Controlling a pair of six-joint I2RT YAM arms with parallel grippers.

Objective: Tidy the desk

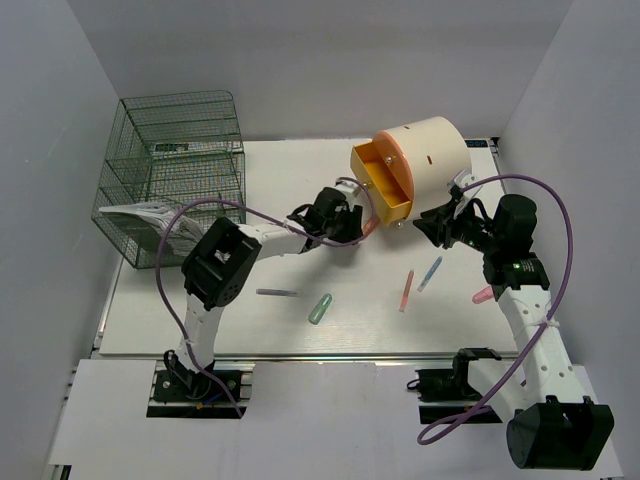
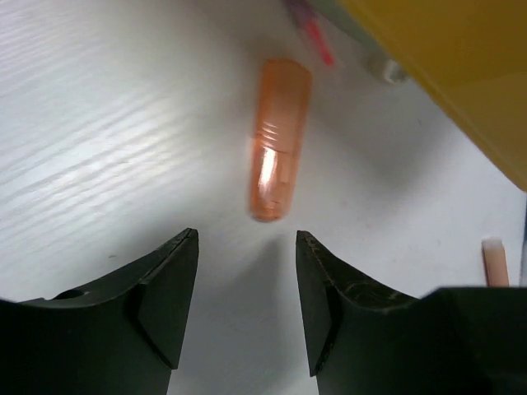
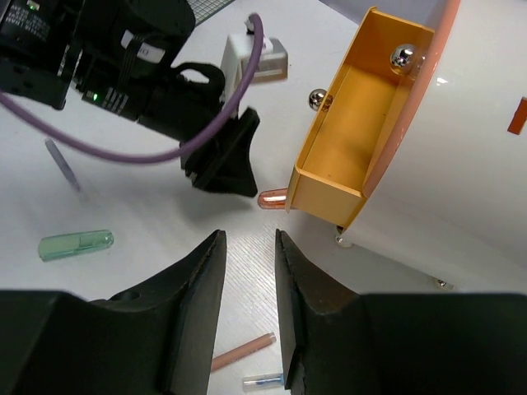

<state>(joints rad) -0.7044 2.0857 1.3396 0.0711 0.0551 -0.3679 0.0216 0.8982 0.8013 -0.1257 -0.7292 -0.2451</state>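
The white desk [image 1: 200,320] holds scattered small items. An orange capsule [image 1: 370,228] lies by the lower corner of the open yellow drawer [image 1: 385,182] of the cream cylinder [image 1: 430,150]. My left gripper [image 1: 352,222] is open and empty, just short of the capsule [image 2: 278,136], which lies ahead of the gap between the fingers [image 2: 247,239]. My right gripper [image 1: 437,222] is open and empty, high over the desk right of the drawer [image 3: 346,140]. In its wrist view the jaws [image 3: 249,234] stand slightly apart and the capsule [image 3: 272,197] peeks from under the drawer.
A green capsule [image 1: 320,308], a purple pen [image 1: 277,292], an orange stick [image 1: 406,291], a blue tube [image 1: 430,273] and a pink capsule [image 1: 483,296] lie on the near half of the desk. A green wire rack [image 1: 175,170] with papers stands at the far left.
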